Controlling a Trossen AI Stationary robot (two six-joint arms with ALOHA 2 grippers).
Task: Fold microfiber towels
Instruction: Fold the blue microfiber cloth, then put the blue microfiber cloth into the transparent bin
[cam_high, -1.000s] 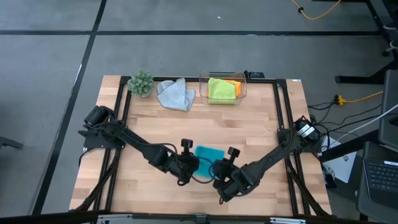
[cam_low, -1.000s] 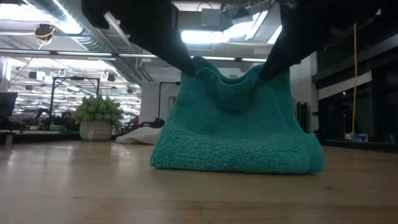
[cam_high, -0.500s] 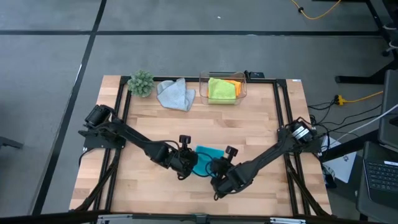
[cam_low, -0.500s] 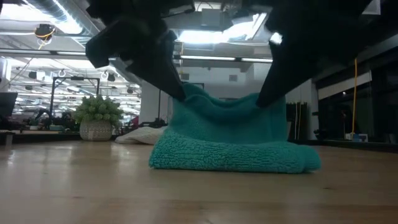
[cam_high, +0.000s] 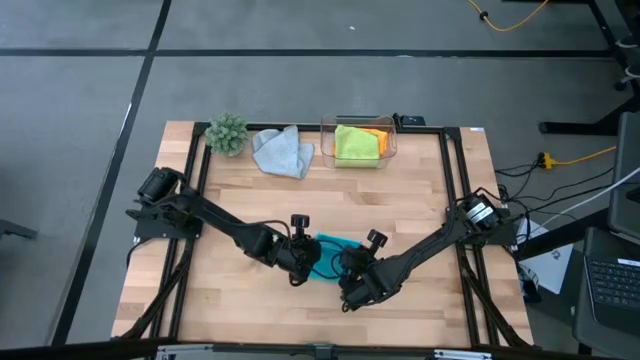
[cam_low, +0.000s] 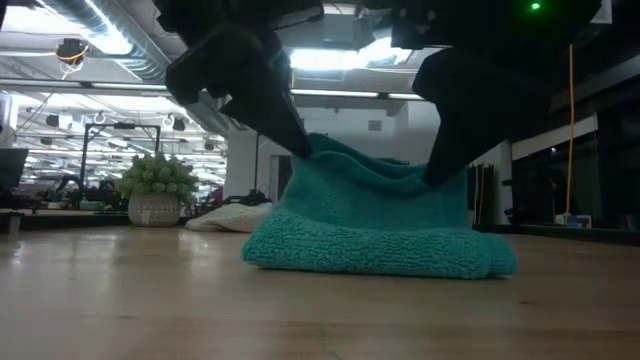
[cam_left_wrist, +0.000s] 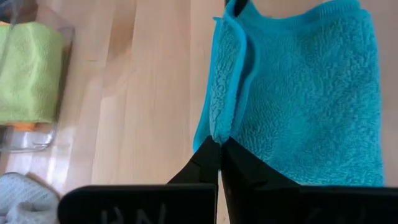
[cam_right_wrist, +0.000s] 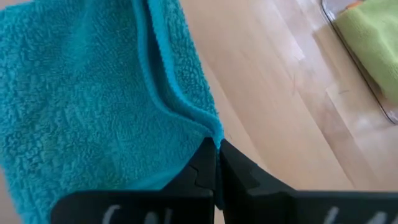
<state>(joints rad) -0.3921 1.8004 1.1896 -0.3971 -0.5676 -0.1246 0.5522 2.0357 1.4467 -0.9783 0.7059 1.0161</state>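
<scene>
At the middle front of the wooden table (cam_high: 400, 200), the left gripper (cam_left_wrist: 220, 144) and right gripper (cam_right_wrist: 216, 144), jaws clamped on the turquoise microfiber towel's (cam_low: 375, 225) raised corners, should carry them level and together so edges align.
</scene>
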